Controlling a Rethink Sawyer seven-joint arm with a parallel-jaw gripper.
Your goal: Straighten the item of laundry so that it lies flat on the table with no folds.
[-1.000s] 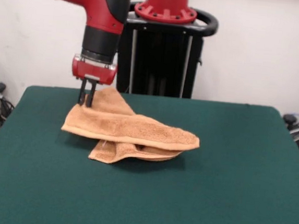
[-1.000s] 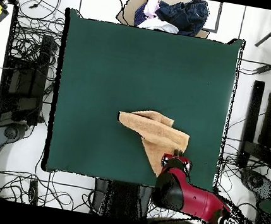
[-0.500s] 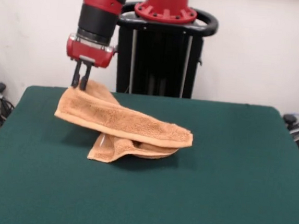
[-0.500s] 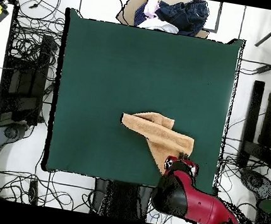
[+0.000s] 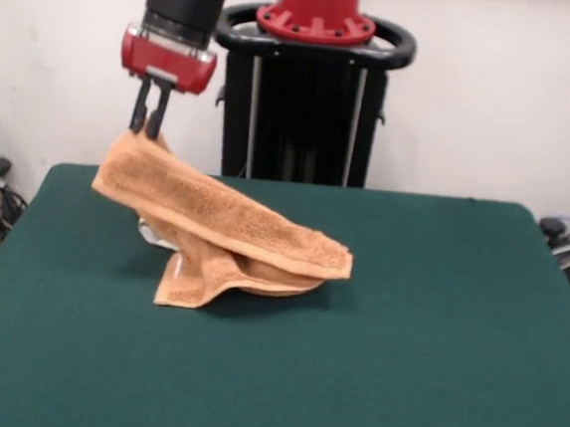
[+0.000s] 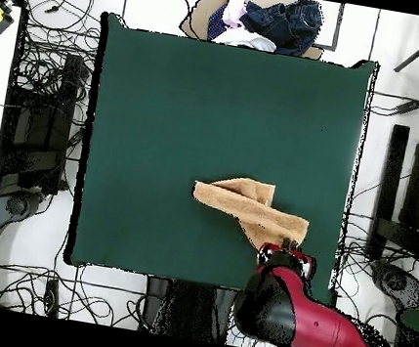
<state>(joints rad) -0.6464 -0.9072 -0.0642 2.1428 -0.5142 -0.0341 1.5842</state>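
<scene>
— Behind the table (image 5: 436, 317) stands a plain pale wall; what is the tabletop like?
— Dark green and matte, like felt, a broad rectangle much wider than the towel (image 5: 225, 236). From overhead, cables lie tangled on the floor round it and a heap of dark and white clothes (image 6: 269, 21) sits past one edge.
— And the towel?
— Orange-tan terry, nubbly and thick. One corner is pinched between the closed fingers of the gripper (image 5: 147, 122) and lifted off the table. From there the cloth slopes down in a long doubled band to a rumpled, folded part resting on the green top.
— Where on the table?
— Overhead, the towel (image 6: 250, 208) lies as a narrow tapering strip near the edge beside the red arm (image 6: 294, 315), its raised end under the gripper (image 6: 288, 246).
</scene>
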